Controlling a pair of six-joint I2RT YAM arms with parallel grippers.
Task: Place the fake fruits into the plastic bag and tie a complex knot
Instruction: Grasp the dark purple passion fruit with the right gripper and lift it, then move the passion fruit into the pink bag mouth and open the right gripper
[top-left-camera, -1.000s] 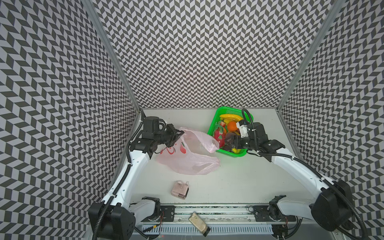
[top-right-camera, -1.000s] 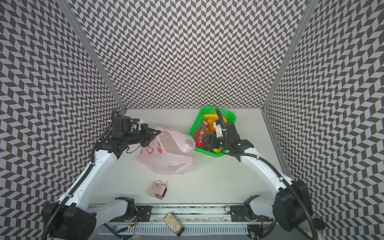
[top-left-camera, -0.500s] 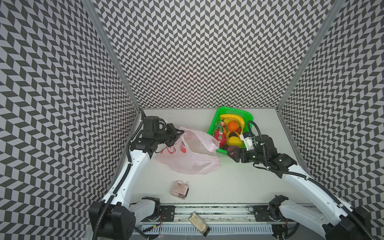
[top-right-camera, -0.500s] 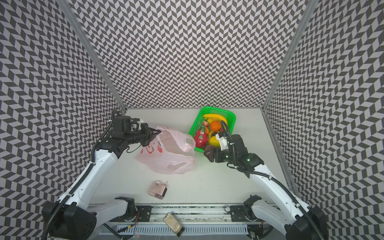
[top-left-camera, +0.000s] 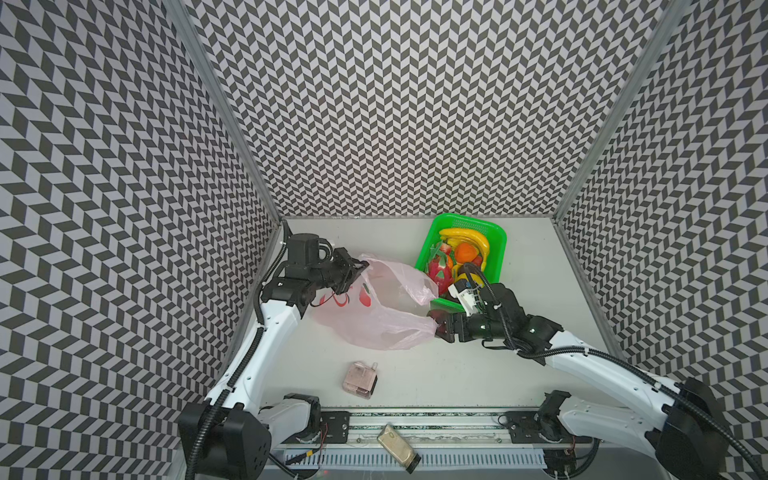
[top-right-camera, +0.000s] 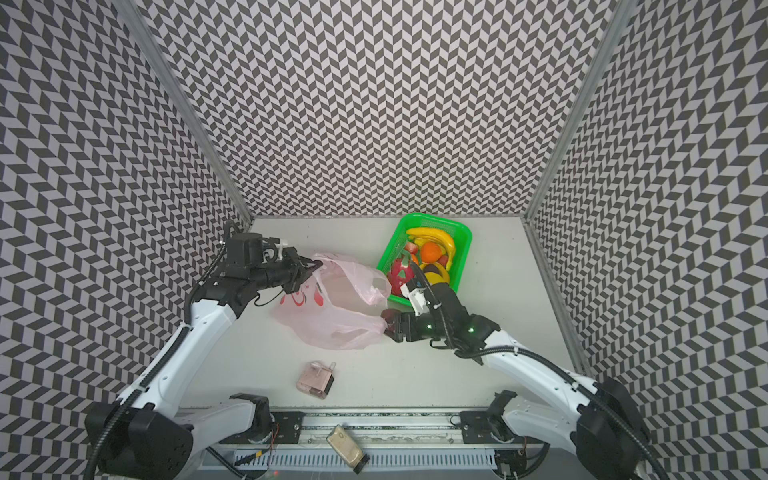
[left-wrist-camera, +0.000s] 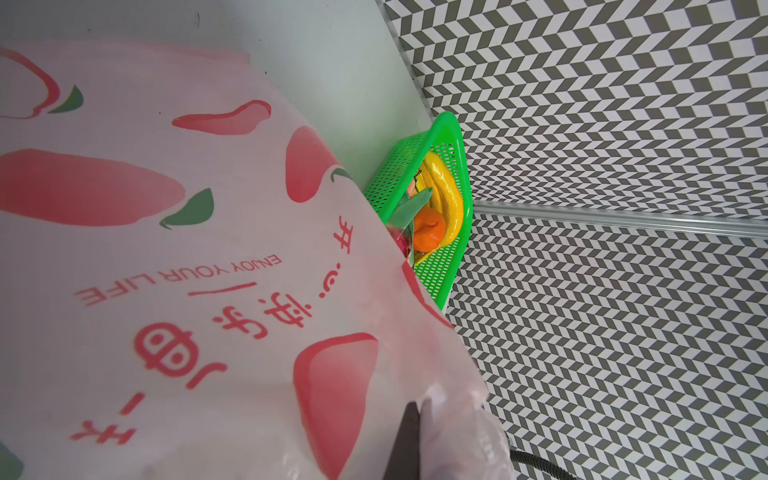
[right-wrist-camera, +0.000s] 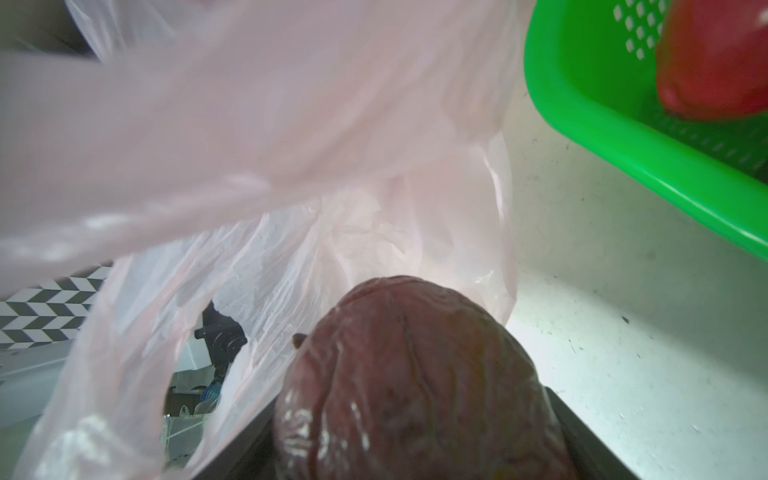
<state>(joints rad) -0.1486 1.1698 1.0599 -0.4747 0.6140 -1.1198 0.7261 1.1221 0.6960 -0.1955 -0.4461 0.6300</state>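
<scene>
The left gripper (top-left-camera: 360, 266) is pinching the rim of the plastic bag (top-left-camera: 374, 320) near the bench's left edge, its jaws closed on the pale pink film and lifting that end off the surface. In the left wrist view one dark finger (left-wrist-camera: 405, 440) is pressing against bunched film, with the bag's red fruit prints and the words "ENJOY YOUR LIFE" spreading across the side facing the camera. The rest of the bag is lying crumpled on the bench (top-left-camera: 540, 299) toward its middle, its mouth sagging open toward the right.

The right gripper (top-left-camera: 435, 325) is clamping a dark brown fruit (right-wrist-camera: 407, 374) – wrinkled and glossy – between its jaws, right at the bag's open right end. In the right wrist view the fruit is sitting just at the lip of the film, with the bag's hollow opening beyond it.

A green basket (top-left-camera: 496, 235) is standing toward the bench's far edge, right of the middle – just beside the bag. It is holding yellow bananas (top-left-camera: 465, 239), an orange (top-left-camera: 465, 252), a pink dragon fruit (top-left-camera: 436, 270) and a strawberry (top-left-camera: 445, 249).

A small pinkish clear box (top-left-camera: 359, 378) is resting near the front edge, apart from the bag.
</scene>
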